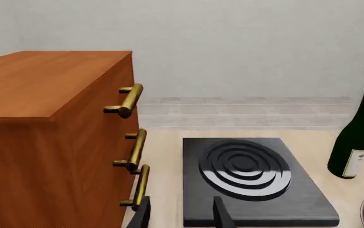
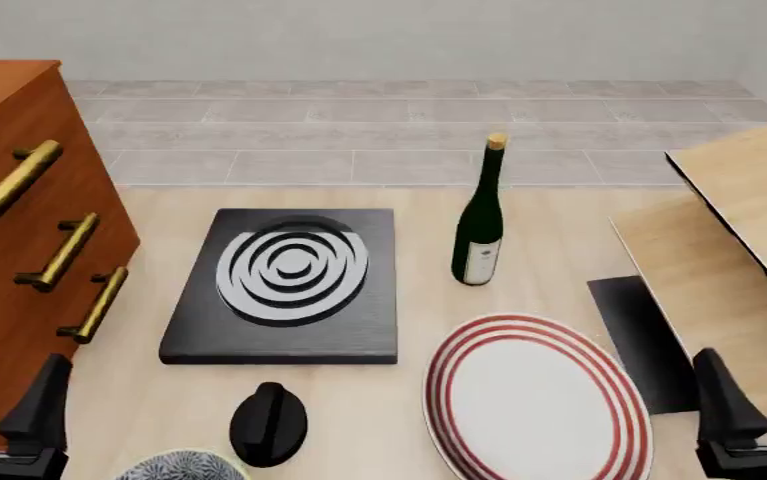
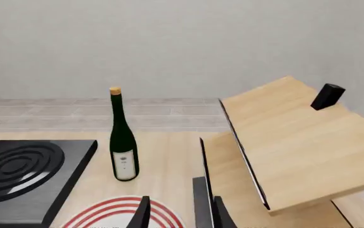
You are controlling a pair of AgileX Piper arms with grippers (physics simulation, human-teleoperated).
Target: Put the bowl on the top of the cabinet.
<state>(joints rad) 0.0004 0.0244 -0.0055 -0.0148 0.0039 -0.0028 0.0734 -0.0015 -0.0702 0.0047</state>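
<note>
Only the top of the blue-and-white patterned bowl [image 2: 183,467] shows, at the front view's bottom edge, on the table. The reddish-brown cabinet [image 2: 16,250] with three brass bar handles stands at the left; its flat top [image 1: 36,80] shows in the left wrist view. My left gripper [image 2: 3,395] hangs open and empty just in front of the cabinet, left of the bowl and apart from it. My right gripper [image 2: 761,390] is open and empty at the far right. The left gripper [image 1: 182,218] and the right gripper [image 3: 182,218] show parted fingers in their wrist views.
A black hob with grey rings [image 2: 283,285] lies mid-table, with a black knob-shaped object [image 2: 270,423] in front of it beside the bowl. A dark wine bottle [image 2: 479,220] stands behind a red-ringed white plate [image 2: 537,395]. Pale wood furniture [image 2: 743,230] slants at the right, carrying a small black block [image 3: 327,96].
</note>
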